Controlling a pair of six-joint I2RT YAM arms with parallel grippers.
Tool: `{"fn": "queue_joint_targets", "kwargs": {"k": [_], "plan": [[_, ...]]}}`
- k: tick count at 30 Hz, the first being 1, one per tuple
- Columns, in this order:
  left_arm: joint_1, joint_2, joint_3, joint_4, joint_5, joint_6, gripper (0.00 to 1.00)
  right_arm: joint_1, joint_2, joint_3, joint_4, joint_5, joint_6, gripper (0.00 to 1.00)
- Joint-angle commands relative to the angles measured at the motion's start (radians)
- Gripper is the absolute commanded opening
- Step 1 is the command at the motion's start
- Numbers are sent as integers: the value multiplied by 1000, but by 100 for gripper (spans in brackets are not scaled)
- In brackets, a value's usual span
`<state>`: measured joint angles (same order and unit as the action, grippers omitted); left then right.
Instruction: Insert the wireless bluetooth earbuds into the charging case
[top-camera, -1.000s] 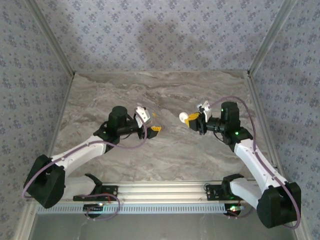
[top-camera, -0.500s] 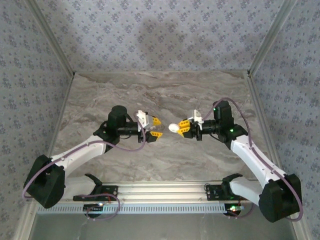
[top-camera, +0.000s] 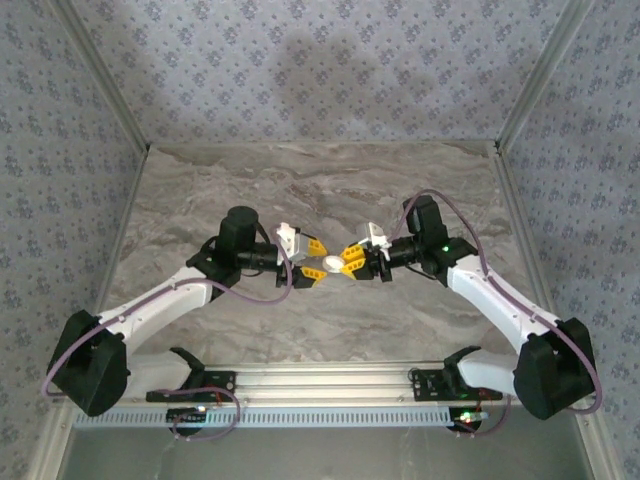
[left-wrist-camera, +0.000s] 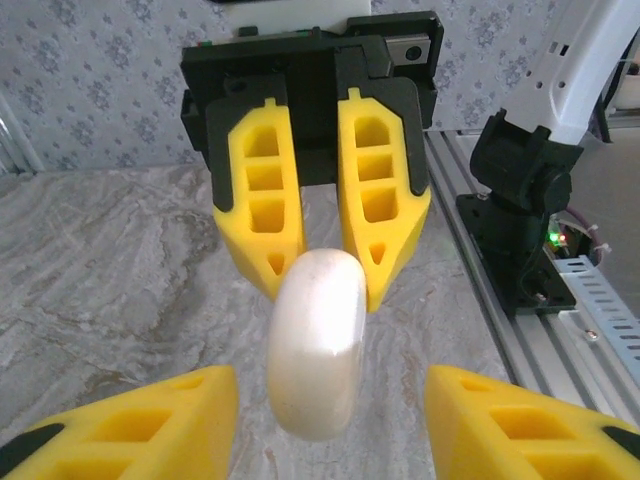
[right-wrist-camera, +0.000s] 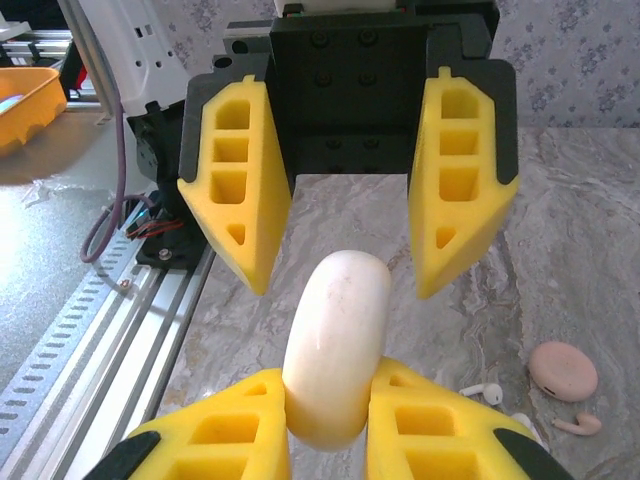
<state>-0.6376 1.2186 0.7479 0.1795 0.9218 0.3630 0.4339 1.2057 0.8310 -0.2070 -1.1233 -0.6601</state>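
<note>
White round case (right-wrist-camera: 337, 340), pinched by right fingers (right-wrist-camera: 432, 432)

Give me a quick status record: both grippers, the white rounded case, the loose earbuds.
right gripper: shut on the white rounded plastic case, held on edge
left gripper: open, straddling the case with gaps both sides
case: looks closed
white stemmed plastic earbud: loose on the grey marble table, near a pink round disc
task: no earbud in the case yet

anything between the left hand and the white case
Nothing visible. The white case, pinched in the right hand, sits in the open gap of the left hand, whose fingers stand clear on either side.
</note>
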Motion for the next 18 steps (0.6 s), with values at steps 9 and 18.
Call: {"fn": "queue_joint_targets", "kwargs": {"k": [9,18], "plan": [[-15,46,72,-92,74,47,40,15,18,46,-20,-60,-29,19],[-15,40,80,-101,80,45,32,16,41,53,-25,-66,-38,19]]}}
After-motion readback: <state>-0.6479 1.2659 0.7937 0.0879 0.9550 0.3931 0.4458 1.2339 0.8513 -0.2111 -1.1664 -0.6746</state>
